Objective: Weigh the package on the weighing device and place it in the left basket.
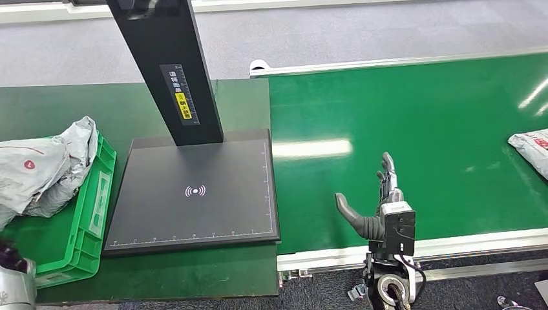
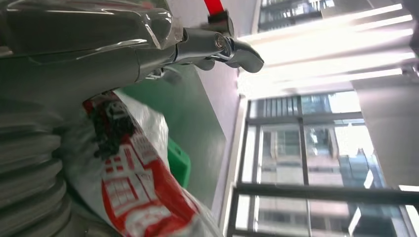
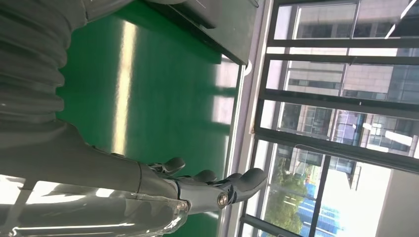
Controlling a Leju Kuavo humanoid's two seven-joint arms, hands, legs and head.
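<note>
Package (image 1: 528, 147) for our next weighing lies at the belt's (image 1: 413, 129) far right edge, well apart from the scale (image 1: 194, 194); from the head view our right hand (image 1: 381, 197) hovers released over the near edge. Left wrist: our left hand (image 2: 217, 47) sits above bagged parcels (image 2: 133, 182) in the left basket (image 2: 179, 163), its grip untellable. Right wrist: fingers (image 3: 247, 180) splayed, so we should reach right and grasp squarely.

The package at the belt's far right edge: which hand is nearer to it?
Right. The right hand hovers open over the green belt, the package farther along it; the left hand is by the green basket.
</note>
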